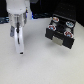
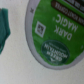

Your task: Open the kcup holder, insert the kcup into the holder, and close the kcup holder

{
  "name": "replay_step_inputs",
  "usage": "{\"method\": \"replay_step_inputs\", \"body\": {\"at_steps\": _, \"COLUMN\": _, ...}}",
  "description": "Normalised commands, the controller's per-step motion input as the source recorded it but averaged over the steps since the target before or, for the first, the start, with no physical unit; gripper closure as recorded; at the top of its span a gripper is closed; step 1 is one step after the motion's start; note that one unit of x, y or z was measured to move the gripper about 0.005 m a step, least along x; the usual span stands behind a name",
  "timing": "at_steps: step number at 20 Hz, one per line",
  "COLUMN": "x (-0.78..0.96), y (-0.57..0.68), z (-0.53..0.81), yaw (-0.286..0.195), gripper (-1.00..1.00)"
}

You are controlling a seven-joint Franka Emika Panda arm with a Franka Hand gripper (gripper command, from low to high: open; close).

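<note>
One big white table [image 1: 45, 67] fills the exterior view, and all the other things sit on it or over it. Next in size is the arm [image 1: 17, 17]. It hangs over the table at about 9 o'clock from the middle and points down.

At about 2 o'clock from the middle you can see the kcup holder [image 1: 62, 22]. It is a black box, and its drawer looks pulled out, with the black front, a pale plate in its middle, facing the near edge. So I think step one, opening it, is done. Some pods [image 1: 68, 33] with red and blue tops sit in the round holes.

Now the gripper [image 1: 20, 49]. Its tip is low, close to the table, well apart from the holder. I cannot tell if the pincer is apart, together or clamped on something. The pictures are too blurry for that.

The kcup [image 2: 55, 35] shows only in the wrist view, very close to the camera, so I think it lies right under the gripper. I cannot find it in the exterior view. Its top is round and green with a pale rim, and white words on it read "Dark Magic". A small teal thing [image 2: 5, 27] is just beside it. I cannot say what that is.

I think you are on the grab-the-kcup step. Next you need a firm, straight hold on the little cup. Then lift it, carry it toward 2 o'clock, and drop it into a free hole. Last, push the drawer shut.
</note>
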Motion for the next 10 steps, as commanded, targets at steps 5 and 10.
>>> {"method": "replay_step_inputs", "body": {"at_steps": 5, "x": 0.01, "y": -0.01, "z": -0.01, "yaw": -0.010, "gripper": 1.00}}
{"method": "replay_step_inputs", "body": {"at_steps": 10, "x": 0.02, "y": 0.04, "z": 0.14, "yaw": -0.021, "gripper": 1.00}}
